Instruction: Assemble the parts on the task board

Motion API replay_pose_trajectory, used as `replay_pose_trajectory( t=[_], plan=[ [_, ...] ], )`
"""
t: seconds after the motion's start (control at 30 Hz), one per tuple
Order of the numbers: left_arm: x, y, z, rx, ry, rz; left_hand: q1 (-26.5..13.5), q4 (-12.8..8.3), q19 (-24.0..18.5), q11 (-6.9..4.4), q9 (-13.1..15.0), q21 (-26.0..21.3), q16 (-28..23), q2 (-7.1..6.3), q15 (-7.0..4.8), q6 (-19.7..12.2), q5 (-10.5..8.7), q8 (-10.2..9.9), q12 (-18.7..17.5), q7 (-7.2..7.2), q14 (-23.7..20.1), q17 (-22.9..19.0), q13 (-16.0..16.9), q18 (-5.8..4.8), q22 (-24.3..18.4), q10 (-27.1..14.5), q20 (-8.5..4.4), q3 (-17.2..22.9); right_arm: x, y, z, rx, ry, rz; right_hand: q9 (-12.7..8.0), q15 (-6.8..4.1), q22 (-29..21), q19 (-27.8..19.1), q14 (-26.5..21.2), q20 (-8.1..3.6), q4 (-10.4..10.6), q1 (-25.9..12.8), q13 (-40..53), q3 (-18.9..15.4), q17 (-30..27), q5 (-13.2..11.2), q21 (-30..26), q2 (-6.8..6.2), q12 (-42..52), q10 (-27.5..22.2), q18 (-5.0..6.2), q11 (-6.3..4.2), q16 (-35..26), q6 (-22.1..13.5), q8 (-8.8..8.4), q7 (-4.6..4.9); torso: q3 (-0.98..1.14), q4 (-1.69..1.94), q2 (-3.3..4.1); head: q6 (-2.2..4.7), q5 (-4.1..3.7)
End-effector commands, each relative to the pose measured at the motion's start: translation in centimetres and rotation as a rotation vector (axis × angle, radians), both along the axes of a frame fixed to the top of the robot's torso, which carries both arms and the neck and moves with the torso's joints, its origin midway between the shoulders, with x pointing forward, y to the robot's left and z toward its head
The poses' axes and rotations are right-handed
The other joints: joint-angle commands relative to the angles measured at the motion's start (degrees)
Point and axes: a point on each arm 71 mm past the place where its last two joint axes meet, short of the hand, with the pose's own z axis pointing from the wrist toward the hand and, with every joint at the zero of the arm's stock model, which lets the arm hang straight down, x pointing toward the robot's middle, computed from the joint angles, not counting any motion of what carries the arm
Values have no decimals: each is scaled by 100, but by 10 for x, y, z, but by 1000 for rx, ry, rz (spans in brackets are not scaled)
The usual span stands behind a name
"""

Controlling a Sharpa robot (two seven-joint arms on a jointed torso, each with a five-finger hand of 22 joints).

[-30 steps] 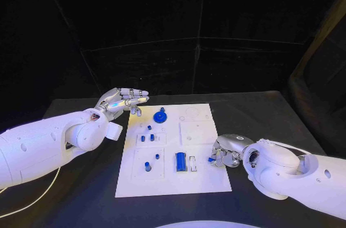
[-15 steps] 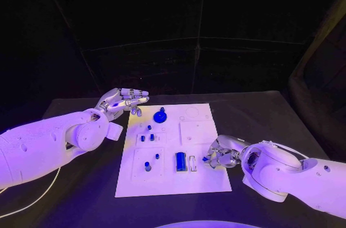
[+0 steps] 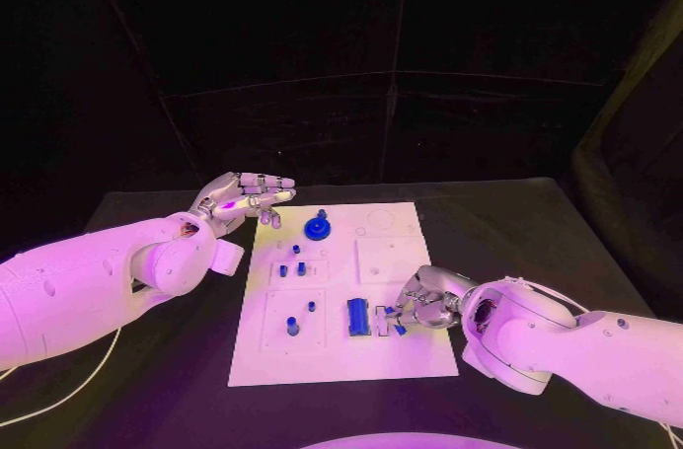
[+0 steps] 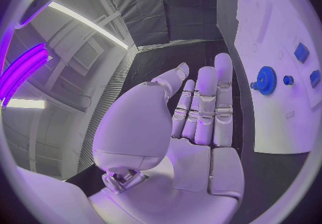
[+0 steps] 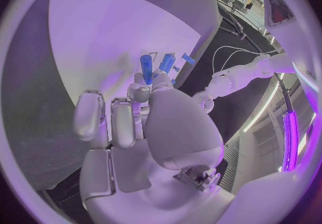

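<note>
The right robot hand [image 3: 424, 309], low and right of centre in the head view, pinches a small blue peg [image 5: 146, 66] at its fingertips over the white board [image 3: 341, 360], just beside the blue block [image 3: 356, 317]. It should probably come down upright and release only once seated. The left robot hand [image 3: 242, 198] hangs spread above the board's upper-left corner, holding nothing

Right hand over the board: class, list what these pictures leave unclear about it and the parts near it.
- Head view: the right hand covers the board beside the blue block; whatever lies under it is hidden.
- Right wrist view: a blue peg sits at its fingertips; the fingers hide how it is held.
- Head view: the small pegs are too small to tell whether seated.
</note>
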Motion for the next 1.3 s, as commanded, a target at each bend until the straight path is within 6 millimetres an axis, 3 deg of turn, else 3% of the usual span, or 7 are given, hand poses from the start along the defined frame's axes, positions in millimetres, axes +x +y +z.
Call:
replay_pose_trajectory(
  t=[0.03, 0.6, 1.0, 1.13, 1.3],
  plan=[
    [0, -2, 1, -10, -1, -11, 19, -17, -34, -11, 1, -20, -14, 26, -15, 13, 34, 20, 20, 28, -41, -6, -8, 84, -7, -48, 20, -2, 1, 2, -1, 12, 21, -18, 17, -40, 15, 55, 334, -9, 60, -103, 24, 8, 19, 31, 33, 1, 44, 63, -40, -20, 37, 77, 10, -19, -4, 2, 1, -13, 3],
    [-1, -2, 1, -10, 1, -14, 19, -17, -34, -11, 1, -20, -14, 26, -15, 13, 34, 20, 20, 28, -41, -6, -8, 84, -7, -48, 20, -2, 6, 11, -4, -53, -3, 16, 50, -58, 18, 55, 332, -28, 86, -320, 38, -59, 26, 50, 34, -13, 45, 96, -40, -38, 40, 159, 18, -42, -4, 9, 5, -17, 13],
    [-1, -3, 1, -10, 4, -17, 19, -17, -34, -11, 1, -20, -14, 26, -15, 13, 34, 20, 20, 28, -41, -6, -8, 84, -7, -48, 20, -2, 7, 15, -4, -76, -28, 32, 82, -60, 20, 52, 329, -34, 88, -564, 69, -188, 24, -73, 32, -25, 59, 122, -40, -39, 34, 195, 7, -47, -5, 9, 8, -11, 15],
    [-1, -3, 1, -10, 5, -18, 19, -17, -34, -11, 1, -20, -14, 26, -15, 13, 34, 20, 20, 28, -41, -6, -8, 84, -7, -48, 20, -2, 8, 15, -5, -87, -33, 35, 97, -58, 18, 50, 327, -33, 85, -681, 80, -254, 18, -252, 29, -2, 58, 129, -40, -37, 27, 204, -2, -46, -7, 8, 6, -11, 11],
    [-1, -3, 1, -10, 7, -20, 20, -23, -34, -9, 2, -23, -9, 33, -14, 13, 34, 26, 42, 30, -48, -26, -8, 84, -11, -69, 21, -10, 9, 14, -5, -99, -35, 40, 124, -53, 13, 44, 323, -28, 79, -803, 87, -354, 5, -681, 23, 23, 42, 128, -39, -31, 13, 209, -15, -41, -6, 7, 5, -15, 12]
  ],
)
